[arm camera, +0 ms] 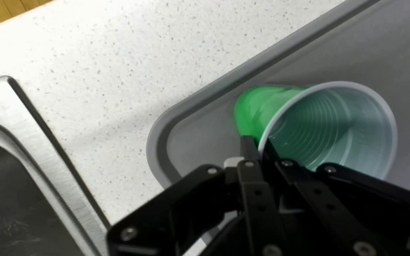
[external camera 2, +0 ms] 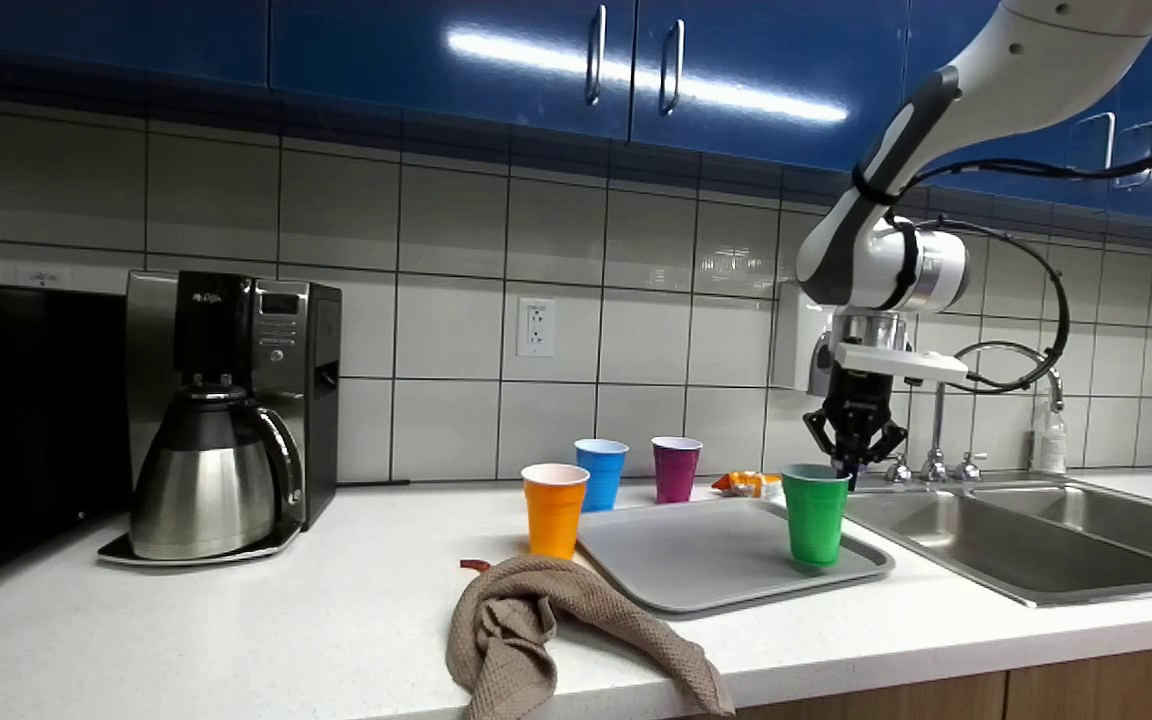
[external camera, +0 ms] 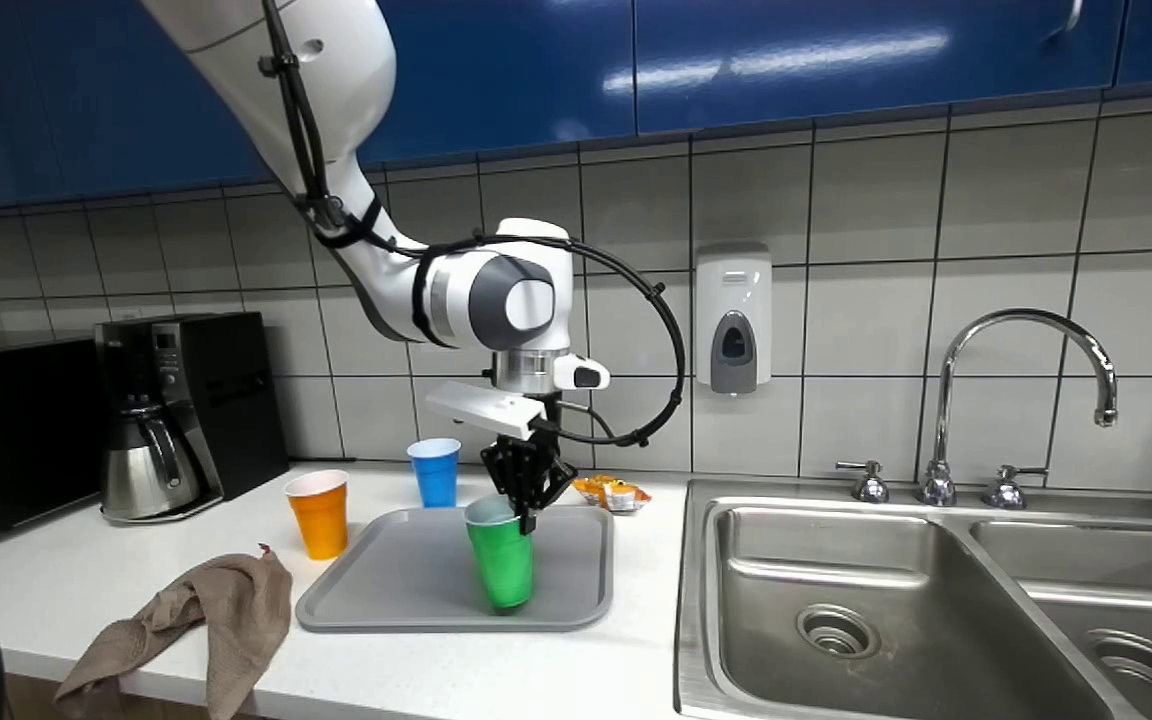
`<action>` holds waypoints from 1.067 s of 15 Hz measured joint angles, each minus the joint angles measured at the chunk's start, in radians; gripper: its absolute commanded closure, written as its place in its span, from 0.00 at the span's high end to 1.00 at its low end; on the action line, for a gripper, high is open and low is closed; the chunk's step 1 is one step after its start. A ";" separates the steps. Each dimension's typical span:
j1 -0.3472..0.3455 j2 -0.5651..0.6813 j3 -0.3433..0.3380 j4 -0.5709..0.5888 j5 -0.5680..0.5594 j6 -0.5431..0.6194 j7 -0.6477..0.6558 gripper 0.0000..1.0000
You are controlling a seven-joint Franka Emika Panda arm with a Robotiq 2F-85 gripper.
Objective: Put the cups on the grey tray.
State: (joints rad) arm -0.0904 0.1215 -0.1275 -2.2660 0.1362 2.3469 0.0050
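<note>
My gripper (external camera: pixel 526 515) is shut on the rim of the green cup, one finger inside and one outside, as the wrist view (arm camera: pixel 261 145) shows. The green cup (external camera: pixel 502 562) is upright with a slight tilt at the sink-side end of the grey tray (external camera: pixel 406 585); it also shows in an exterior view (external camera 2: pixel 816 520). I cannot tell whether its base touches the tray. An orange cup (external camera: pixel 321 520) and a blue cup (external camera: pixel 436 474) stand on the counter beside and behind the tray. A purple cup (external camera 2: pixel 676 472) stands behind the tray; it is hidden in an exterior view.
A brown cloth (external camera 2: pixel 536 620) lies in front of the tray. An orange snack bag (external camera: pixel 612 493) lies behind it. The steel sink (external camera: pixel 696 620) and faucet (external camera: pixel 1026 318) are on one side, the coffee maker (external camera 2: pixel 281 400) on the opposite side. Blue cabinets (external camera: pixel 506 70) hang above.
</note>
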 measured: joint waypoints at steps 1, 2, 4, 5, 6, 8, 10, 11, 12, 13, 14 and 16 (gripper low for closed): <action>0.000 0.003 0.001 0.003 0.002 -0.001 0.003 0.32; 0.000 0.007 0.001 0.005 0.002 -0.001 0.008 0.37; 0.000 0.013 0.002 0.009 0.002 -0.001 0.017 0.51; 0.000 0.015 0.002 0.010 0.002 -0.001 0.019 0.60; 0.000 0.016 0.002 0.010 0.002 -0.003 0.020 0.66; 0.000 0.015 0.002 0.010 0.002 -0.005 0.020 0.81; 0.000 0.011 0.002 0.010 0.002 -0.015 0.018 0.97; 0.000 0.008 0.002 0.010 0.002 -0.022 0.016 1.00; 0.000 0.003 0.002 0.010 0.002 -0.033 0.013 1.00; 0.000 -0.005 0.002 0.009 0.001 -0.044 0.008 1.00; 0.000 -0.016 0.002 0.007 0.001 -0.055 0.001 1.00; 0.000 -0.045 0.002 0.005 0.001 -0.082 -0.020 1.00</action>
State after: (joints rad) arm -0.0904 0.0767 -0.1258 -2.2607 0.1370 2.2651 -0.0150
